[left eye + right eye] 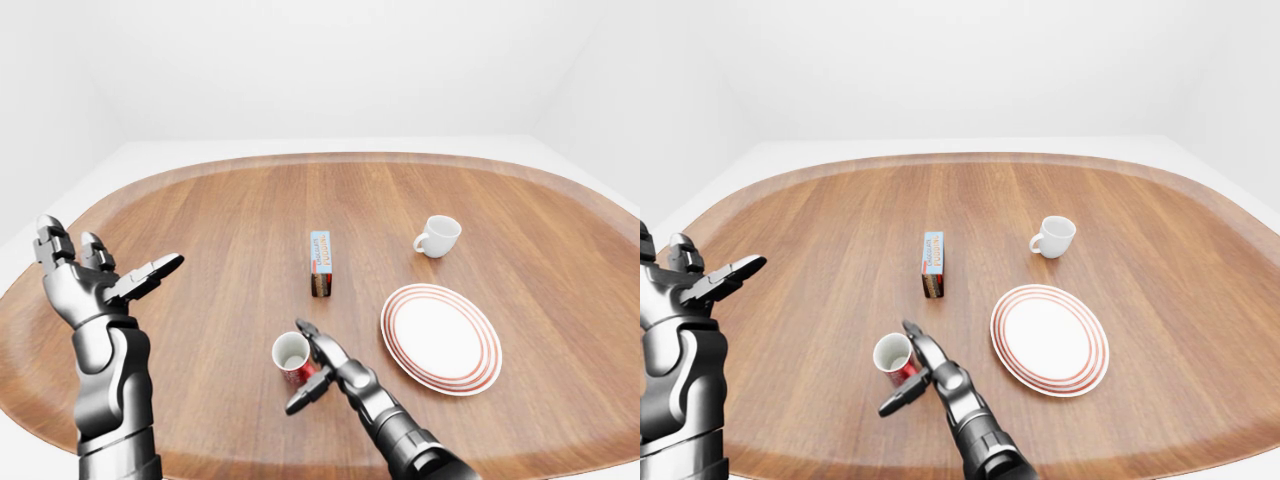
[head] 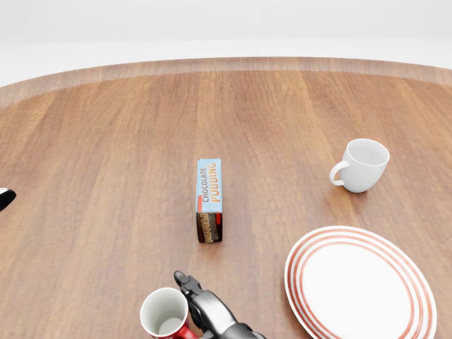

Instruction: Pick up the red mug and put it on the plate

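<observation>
The red mug [image 1: 293,356] with a white inside stands upright on the wooden table, low in the left-eye view; it also shows at the bottom of the head view [image 2: 166,315]. My right hand [image 1: 318,365] is right beside the mug on its right, fingers spread about it and not closed round it. The white plate [image 1: 440,337] with red rings lies to the right of the mug. My left hand [image 1: 95,279] is raised and open at the far left, holding nothing.
A chocolate pudding box [image 1: 321,262] lies above the red mug near the table's middle. A white cup [image 1: 438,236] stands above the plate. The table edge [image 1: 200,455] runs close below the mug.
</observation>
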